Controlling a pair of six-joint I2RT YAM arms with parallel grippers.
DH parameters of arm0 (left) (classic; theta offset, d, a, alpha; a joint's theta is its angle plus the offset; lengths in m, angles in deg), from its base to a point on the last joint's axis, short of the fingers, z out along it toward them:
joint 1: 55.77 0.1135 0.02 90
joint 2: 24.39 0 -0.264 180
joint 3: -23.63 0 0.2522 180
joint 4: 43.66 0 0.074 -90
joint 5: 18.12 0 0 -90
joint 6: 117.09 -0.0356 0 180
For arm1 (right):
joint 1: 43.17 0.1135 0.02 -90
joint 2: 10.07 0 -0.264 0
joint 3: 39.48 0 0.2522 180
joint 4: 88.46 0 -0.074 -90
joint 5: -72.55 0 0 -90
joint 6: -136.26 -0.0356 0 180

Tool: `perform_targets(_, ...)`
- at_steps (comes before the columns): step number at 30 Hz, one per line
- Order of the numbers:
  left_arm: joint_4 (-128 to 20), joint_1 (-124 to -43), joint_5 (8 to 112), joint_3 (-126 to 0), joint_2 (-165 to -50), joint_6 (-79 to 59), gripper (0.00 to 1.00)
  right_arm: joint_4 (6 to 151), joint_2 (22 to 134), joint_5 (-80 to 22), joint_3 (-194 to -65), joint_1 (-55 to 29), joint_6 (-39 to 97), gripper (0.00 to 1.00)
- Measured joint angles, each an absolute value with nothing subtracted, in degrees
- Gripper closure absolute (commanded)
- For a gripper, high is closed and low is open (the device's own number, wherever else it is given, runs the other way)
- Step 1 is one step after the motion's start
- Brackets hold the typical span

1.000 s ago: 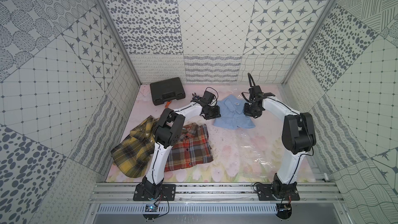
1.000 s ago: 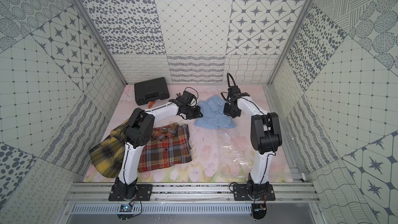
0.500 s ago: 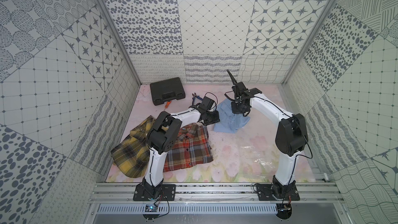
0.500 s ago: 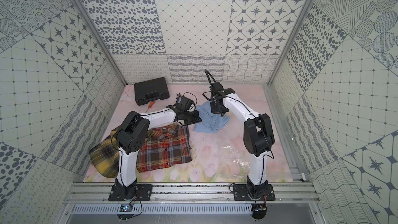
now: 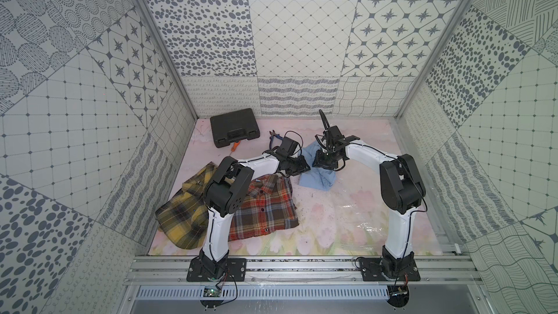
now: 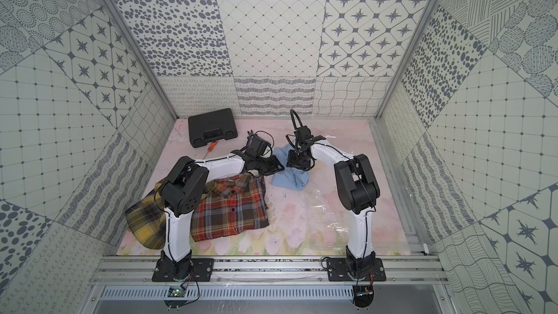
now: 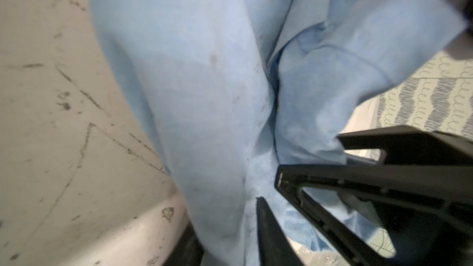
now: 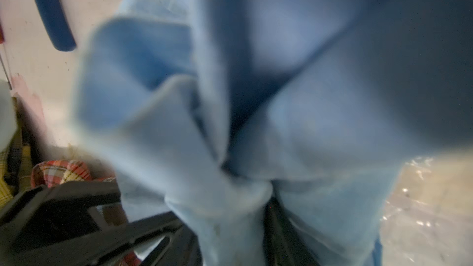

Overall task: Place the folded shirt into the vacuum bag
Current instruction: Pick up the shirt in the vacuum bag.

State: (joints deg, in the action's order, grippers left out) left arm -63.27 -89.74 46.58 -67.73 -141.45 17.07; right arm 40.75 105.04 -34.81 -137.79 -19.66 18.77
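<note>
Blue shirt [image 5: 320,180] between left fingers [image 7: 358,175], apart around its cloth, and half-hidden right fingers [image 8: 76,213], spread unclear.

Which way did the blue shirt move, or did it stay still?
Yes. The blue shirt was spread out. Now it is bunched up and pulled in toward the red plaid shirt, which has not moved.
</note>
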Motion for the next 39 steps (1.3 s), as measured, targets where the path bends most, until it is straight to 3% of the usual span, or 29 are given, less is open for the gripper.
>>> perform_targets(6,-64.97,-84.96,43.96,-67.56,-136.68,14.87,0.50,42.63,105.04,-38.16,-137.44,-19.62,18.18,0.04)
perform_targets(13,-67.70,-80.80,43.83,-65.42,-131.78,12.07,0.50,40.46,105.13,-34.77,-139.06,-17.54,19.25,0.02)
perform_targets(23,-71.20,-73.87,46.15,-62.05,-122.52,9.93,0.50,27.94,114.00,-11.47,-150.14,-7.40,21.66,0.03)
perform_targets(25,-71.79,-72.58,46.78,-62.01,-120.70,9.49,0.50,26.08,115.45,-8.83,-151.65,-6.66,21.81,0.16)
perform_targets(27,-72.23,-71.56,47.24,-62.01,-119.26,8.92,0.50,24.53,116.43,-6.95,-152.83,-6.29,22.20,0.41)
perform_targets(30,-73.04,-70.64,47.98,-62.01,-117.88,8.24,0.50,23.11,116.52,-5.99,-153.60,-6.38,23.06,0.67)
perform_targets(35,-73.54,-70.27,48.66,-61.77,-116.88,7.87,0.50,21.49,115.82,-12.04,-155.72,-7.75,24.96,0.91)
perform_targets(39,-73.93,-70.29,48.92,-61.61,-115.96,7.85,0.50,23.11,111.34,-20.28,-154.91,-9.98,24.96,1.00)
